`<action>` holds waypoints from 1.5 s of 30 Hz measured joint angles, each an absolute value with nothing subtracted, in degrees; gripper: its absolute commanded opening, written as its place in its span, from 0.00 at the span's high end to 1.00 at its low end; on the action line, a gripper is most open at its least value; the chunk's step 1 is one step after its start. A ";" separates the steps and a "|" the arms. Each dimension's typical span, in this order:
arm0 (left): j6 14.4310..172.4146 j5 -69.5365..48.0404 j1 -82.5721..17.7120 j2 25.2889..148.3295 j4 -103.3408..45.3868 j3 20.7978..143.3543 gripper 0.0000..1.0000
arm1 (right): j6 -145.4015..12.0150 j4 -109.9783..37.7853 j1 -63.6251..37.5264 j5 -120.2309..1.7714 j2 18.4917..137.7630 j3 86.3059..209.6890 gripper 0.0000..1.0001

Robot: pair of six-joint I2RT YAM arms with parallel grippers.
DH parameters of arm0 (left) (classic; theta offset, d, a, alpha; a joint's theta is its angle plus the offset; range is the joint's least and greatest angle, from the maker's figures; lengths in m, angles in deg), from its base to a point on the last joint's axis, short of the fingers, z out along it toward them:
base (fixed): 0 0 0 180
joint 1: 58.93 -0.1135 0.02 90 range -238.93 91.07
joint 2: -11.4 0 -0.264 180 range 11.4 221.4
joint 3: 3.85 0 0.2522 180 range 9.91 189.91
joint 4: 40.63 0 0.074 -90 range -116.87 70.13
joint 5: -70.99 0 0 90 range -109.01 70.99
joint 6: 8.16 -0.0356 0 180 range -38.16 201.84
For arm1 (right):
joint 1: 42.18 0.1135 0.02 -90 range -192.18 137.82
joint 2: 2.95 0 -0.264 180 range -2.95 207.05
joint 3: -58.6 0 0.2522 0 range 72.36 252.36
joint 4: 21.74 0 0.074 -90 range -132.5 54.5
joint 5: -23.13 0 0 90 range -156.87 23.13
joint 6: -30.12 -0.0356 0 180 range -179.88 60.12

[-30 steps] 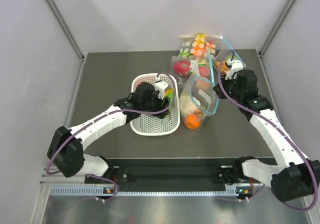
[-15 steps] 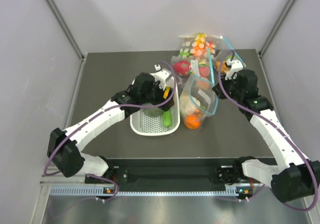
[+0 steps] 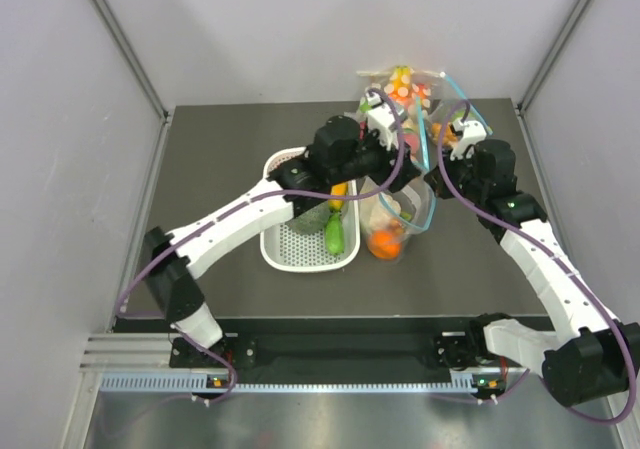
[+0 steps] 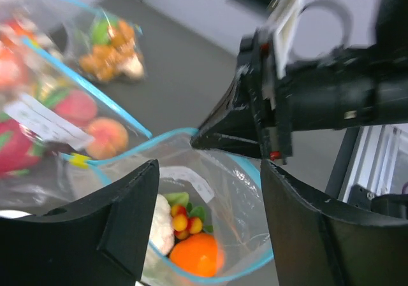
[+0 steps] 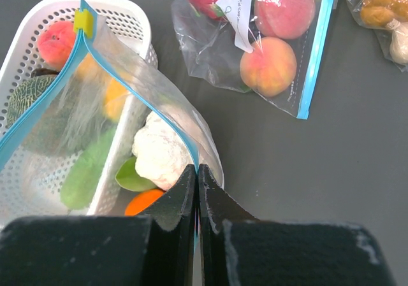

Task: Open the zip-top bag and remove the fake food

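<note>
Plastic bag: the zip-top bag [image 5: 137, 82] hangs by its blue-stripped rim from my right gripper [image 5: 196, 170], whose jaws are pressed together on the film. The mouth gapes to the left of those jaws.
Left gripper [image 4: 209, 171]: jaws stand wide apart and grip nothing, with the bag's open mouth just below and between them.
Inside the bag: an orange fruit [image 4: 194, 257], a white cauliflower piece [image 4: 159, 222] and small red and yellow berries [image 4: 182, 221] sit at the bottom, beneath both sets of jaws.
In the basket: a long green vegetable [image 3: 334, 234] lies in the white basket [image 3: 275, 247], beyond the bag from my right jaws.
Hidden overhead: my left wrist covers its own fingers and only the far part of the bag's mouth.
Wrist views only: the left camera shows the right gripper nipping the rim. The right camera looks through the film, so bag contents and basket contents overlap and are hard to separate.
Cut off: a second bag of peaches [image 5: 268, 50] runs past the top edge, ahead of my right jaws.
</note>
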State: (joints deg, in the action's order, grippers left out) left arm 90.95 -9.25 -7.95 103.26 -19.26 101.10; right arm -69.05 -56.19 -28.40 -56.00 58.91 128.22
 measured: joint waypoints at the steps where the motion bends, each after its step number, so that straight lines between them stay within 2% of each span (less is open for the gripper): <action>1: 91.41 -8.90 -7.82 105.22 -19.39 101.45 0.33 | -69.07 -56.19 -28.40 -56.00 58.91 128.22 1.00; 8: 94.05 -10.17 -7.64 115.82 -16.61 102.59 0.38 | -69.07 -56.39 -28.33 -56.08 57.10 127.74 1.00; 18: 93.39 -16.55 -6.79 119.58 -7.02 107.71 0.37 | -69.07 -56.34 -28.29 -56.04 56.25 125.90 1.00; 26: 92.26 -16.77 -4.28 123.63 -0.50 106.57 0.38 | -69.14 -56.19 -28.22 -56.02 56.14 125.16 1.00; 45: 96.10 -15.61 -4.34 126.45 -1.97 101.39 0.39 | -69.14 -56.30 -28.02 -56.00 56.03 124.46 1.00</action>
